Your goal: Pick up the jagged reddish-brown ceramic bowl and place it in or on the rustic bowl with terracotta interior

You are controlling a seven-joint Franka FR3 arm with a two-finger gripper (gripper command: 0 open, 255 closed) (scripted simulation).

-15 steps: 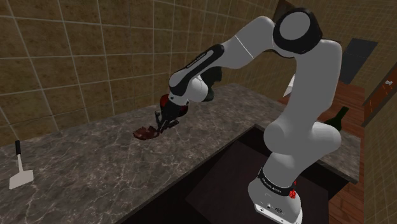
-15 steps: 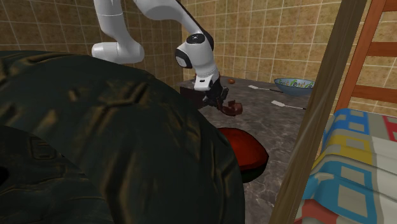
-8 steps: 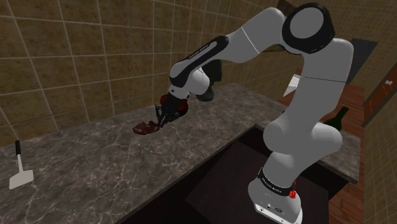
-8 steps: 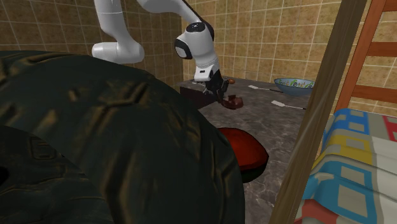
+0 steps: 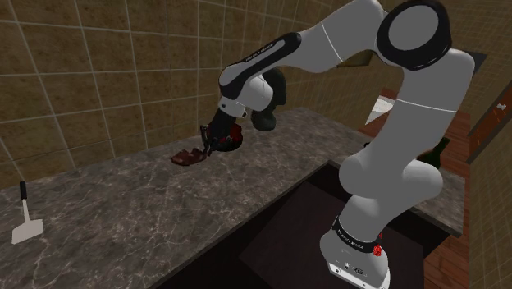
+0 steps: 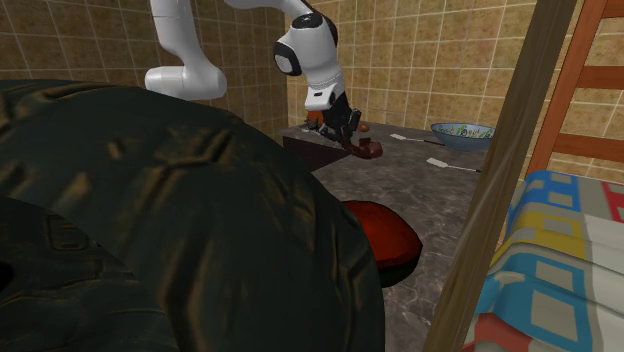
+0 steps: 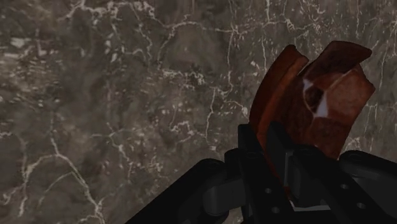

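Observation:
The jagged reddish-brown bowl (image 5: 187,156) hangs tilted just above the marble counter (image 5: 123,205). My gripper (image 5: 211,145) is shut on its rim. In the wrist view the bowl (image 7: 318,108) sits clasped between the black fingers (image 7: 254,159), with the counter below. From the second exterior view the gripper (image 6: 345,135) holds the bowl (image 6: 366,150) out over the counter. The rustic bowl with a red interior (image 6: 385,235) rests nearer that camera, apart from the held bowl. In the shoulder view this rustic bowl (image 5: 235,138) lies right behind the gripper, partly hidden.
A spatula (image 5: 26,220) lies at the shoulder view's far left. A dark recess (image 5: 279,230) opens in the counter before the stand, with a green bottle (image 5: 435,152) behind. A blue-green bowl (image 6: 462,133) and utensils (image 6: 450,165) sit farther along; a big dark mass (image 6: 150,230) blocks the second exterior view's left.
The arm has risen and carried the reddish-brown bowl upward off the counter, drifting slightly toward the tiled wall. The grip stays shut on it.

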